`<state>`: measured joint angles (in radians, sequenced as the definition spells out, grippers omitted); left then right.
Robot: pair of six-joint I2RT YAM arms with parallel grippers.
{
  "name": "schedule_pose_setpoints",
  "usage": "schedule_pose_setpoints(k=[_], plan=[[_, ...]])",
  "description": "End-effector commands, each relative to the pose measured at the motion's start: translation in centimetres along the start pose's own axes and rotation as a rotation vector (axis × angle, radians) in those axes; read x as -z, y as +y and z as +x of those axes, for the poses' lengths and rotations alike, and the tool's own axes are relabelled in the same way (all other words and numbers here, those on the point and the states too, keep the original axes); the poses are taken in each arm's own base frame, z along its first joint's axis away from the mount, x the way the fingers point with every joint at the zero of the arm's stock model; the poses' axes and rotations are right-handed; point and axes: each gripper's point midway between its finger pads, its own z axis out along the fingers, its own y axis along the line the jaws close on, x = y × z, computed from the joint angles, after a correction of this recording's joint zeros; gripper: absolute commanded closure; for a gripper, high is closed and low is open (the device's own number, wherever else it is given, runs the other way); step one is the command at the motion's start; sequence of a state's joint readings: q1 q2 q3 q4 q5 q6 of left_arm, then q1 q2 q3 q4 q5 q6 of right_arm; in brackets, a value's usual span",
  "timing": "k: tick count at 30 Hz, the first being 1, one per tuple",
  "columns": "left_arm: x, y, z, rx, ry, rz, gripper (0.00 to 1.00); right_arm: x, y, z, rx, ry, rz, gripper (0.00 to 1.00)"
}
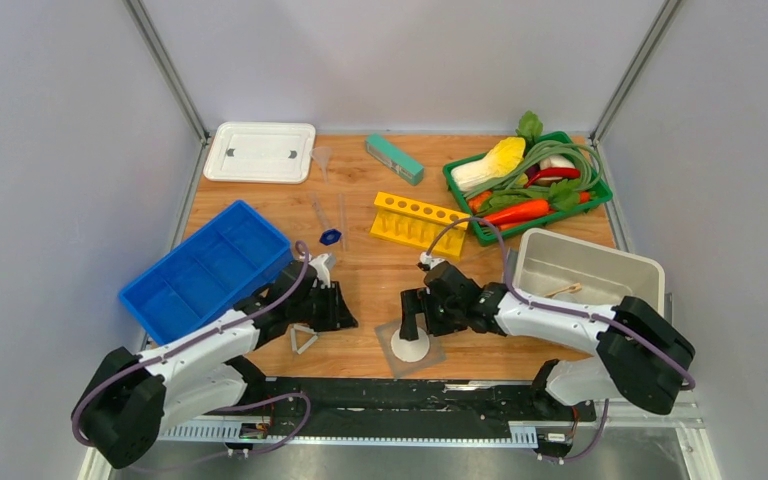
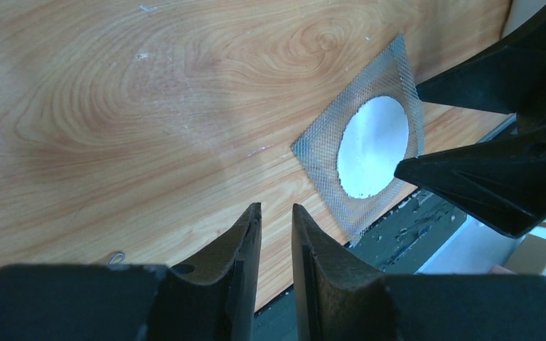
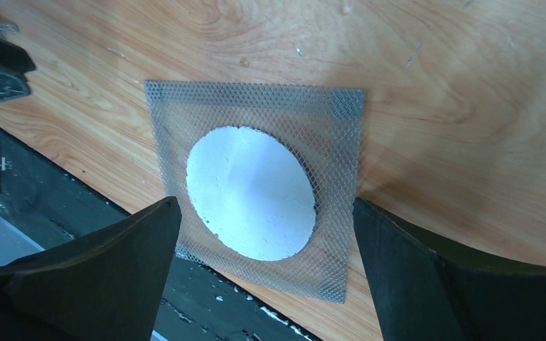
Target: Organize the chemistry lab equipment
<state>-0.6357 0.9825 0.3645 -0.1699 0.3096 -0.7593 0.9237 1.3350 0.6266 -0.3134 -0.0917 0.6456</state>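
Observation:
The grey mesh square [image 1: 432, 360] with a white round centre lies at the table's near edge. My right gripper [image 1: 408, 325] hangs just above it, wide open and empty; in the right wrist view [image 3: 264, 206] the fingers stand on either side of the mesh [image 3: 256, 106]. My left gripper [image 1: 345, 310] is left of it, empty, its jaws nearly together [image 2: 276, 207]. The pipe-clay triangle [image 1: 303, 340] lies beside it. Glass tubes [image 1: 317, 210], the blue cap [image 1: 330, 237], the funnel [image 1: 322, 157] and the yellow rack [image 1: 417, 222] lie farther back. Wooden tongs [image 1: 563, 291] lie in the grey bin [image 1: 588, 250]. I cannot make out a white bowl.
A blue divided tray [image 1: 205, 268] stands at the left, a white lid [image 1: 260, 152] at the back left. A teal block [image 1: 394, 159] and the green basket [image 1: 600, 190] of toy vegetables are at the back. The mesh [image 2: 320, 153] overhangs the table's near edge slightly.

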Motion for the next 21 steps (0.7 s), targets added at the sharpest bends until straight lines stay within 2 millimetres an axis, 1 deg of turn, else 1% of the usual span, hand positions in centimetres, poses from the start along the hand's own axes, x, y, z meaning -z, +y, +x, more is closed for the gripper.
schedule_pose_setpoints(k=[1, 7, 11, 14, 15, 20, 21], plan=[[-0.9, -1.0, -0.8, -0.006, -0.036, 0.037, 0.71, 0.1, 1.7, -0.1, -0.049, -0.026, -0.092, 0.0], [-2.1, -0.6, 0.7, 0.0, 0.009, 0.019, 0.77, 0.8, 2.4, -0.7, -0.096, -0.069, -0.13, 0.0], [-2.5, -0.2, 1.9, -0.007, 0.041, 0.004, 0.8, 0.9, 2.9, -1.0, -0.121, -0.085, -0.156, 0.0], [-2.6, 0.2, 2.6, -0.001, 0.058, -0.009, 0.81, 1.0, 2.9, -1.1, -0.144, -0.098, -0.167, 0.0], [-2.7, -0.1, 2.2, -0.003, 0.037, 0.007, 0.81, 1.0, 2.9, -1.1, -0.15, -0.102, -0.171, 0.0], [-2.9, -0.1, 2.5, 0.003, 0.042, 0.01, 0.82, 1.1, 3.1, -1.4, -0.19, -0.121, -0.246, 0.0], [-2.9, -0.1, 2.6, 0.003, 0.045, 0.012, 0.82, 1.1, 3.0, -1.2, -0.196, -0.114, -0.254, 0.0]])
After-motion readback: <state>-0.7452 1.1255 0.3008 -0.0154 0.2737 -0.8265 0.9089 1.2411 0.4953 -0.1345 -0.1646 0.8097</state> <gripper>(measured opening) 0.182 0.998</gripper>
